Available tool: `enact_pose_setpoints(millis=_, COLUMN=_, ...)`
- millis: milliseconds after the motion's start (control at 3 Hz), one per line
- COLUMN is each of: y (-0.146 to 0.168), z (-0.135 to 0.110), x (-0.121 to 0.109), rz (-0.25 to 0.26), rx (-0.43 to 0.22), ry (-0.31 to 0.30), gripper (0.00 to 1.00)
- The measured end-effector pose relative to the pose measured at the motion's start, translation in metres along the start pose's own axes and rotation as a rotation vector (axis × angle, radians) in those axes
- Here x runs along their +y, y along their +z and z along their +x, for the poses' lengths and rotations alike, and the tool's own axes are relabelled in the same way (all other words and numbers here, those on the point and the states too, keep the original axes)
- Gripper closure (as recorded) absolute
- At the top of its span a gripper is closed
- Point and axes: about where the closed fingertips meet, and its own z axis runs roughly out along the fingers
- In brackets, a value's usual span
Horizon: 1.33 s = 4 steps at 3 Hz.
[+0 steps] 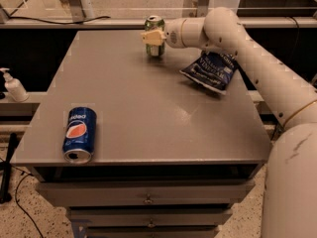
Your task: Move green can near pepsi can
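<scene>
The green can (155,22) stood upright at the far edge of the table (148,113), with the pincer (152,36) right at it, across its front; whether the pincer clasped it could not be told. The pepsi can (79,134) lay on its side near the front left corner, well apart. A blue chip bag (210,71) lay to the right.

arm (257,68) | stretched from lower right, reaching up-left | tool (152,36) | at arm's far end, pointing left
</scene>
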Motion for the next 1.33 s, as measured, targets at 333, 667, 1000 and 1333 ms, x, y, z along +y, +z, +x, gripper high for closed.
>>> enact_pose_setpoints(millis=333, y=-0.021, z=-0.011, x=0.032, rz=-0.065, rx=-0.021, ry=-0.001, gripper=1.00)
enact_pose_setpoints(millis=667, y=-0.052, z=-0.018, x=0.068, rz=-0.122, rx=-0.036, ry=0.000, gripper=1.00)
enact_pose_setpoints(millis=1000, y=-0.093, z=-0.004, x=0.111, rz=-0.161, rx=-0.030, ry=0.013, gripper=1.00)
enact_pose_setpoints(millis=1333, y=-0.092, z=-0.005, x=0.112, rz=-0.162, rx=-0.031, ry=0.012, gripper=1.00)
